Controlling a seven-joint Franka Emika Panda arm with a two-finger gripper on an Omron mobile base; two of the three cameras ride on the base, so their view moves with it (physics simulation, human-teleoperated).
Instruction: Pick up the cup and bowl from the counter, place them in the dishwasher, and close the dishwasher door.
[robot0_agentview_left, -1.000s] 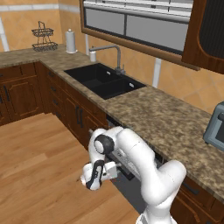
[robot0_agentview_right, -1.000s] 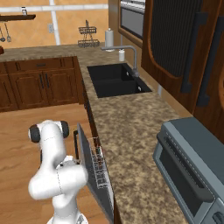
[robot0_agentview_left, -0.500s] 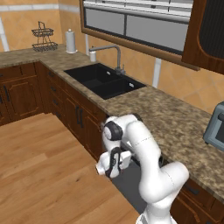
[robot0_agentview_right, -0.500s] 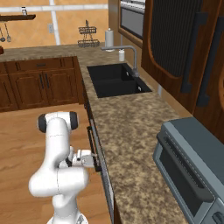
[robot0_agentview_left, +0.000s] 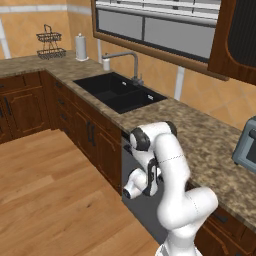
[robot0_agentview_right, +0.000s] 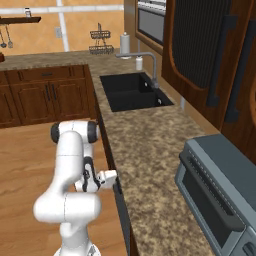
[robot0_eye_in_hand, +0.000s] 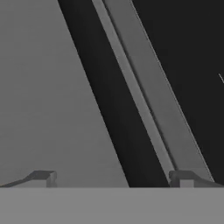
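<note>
The dishwasher door (robot0_agentview_left: 134, 202) is a flat grey panel standing almost upright under the granite counter (robot0_agentview_left: 200, 135). My gripper (robot0_agentview_left: 150, 182) is held against the door's outer face, just below the counter edge (robot0_agentview_right: 145, 150), and from the right it appears at the door's top (robot0_agentview_right: 111, 176). In the hand view the gripper (robot0_eye_in_hand: 113, 177) is open with nothing between its fingers. It faces the grey door panel (robot0_eye_in_hand: 52, 87) and the long black bar handle (robot0_eye_in_hand: 105, 109), which runs diagonally. The cup and the bowl are out of view.
A black sink (robot0_agentview_left: 117, 92) with a faucet is set in the counter to the left. A grey toaster oven (robot0_agentview_right: 220, 190) stands at the right end. A paper towel roll (robot0_agentview_left: 81, 47) and wire basket (robot0_agentview_left: 50, 45) sit far back. Wood floor (robot0_agentview_left: 50, 200) lies open on the left.
The dishwasher door has swung up from half open to nearly upright, hiding the white rack. My arm has followed it in toward the counter.
</note>
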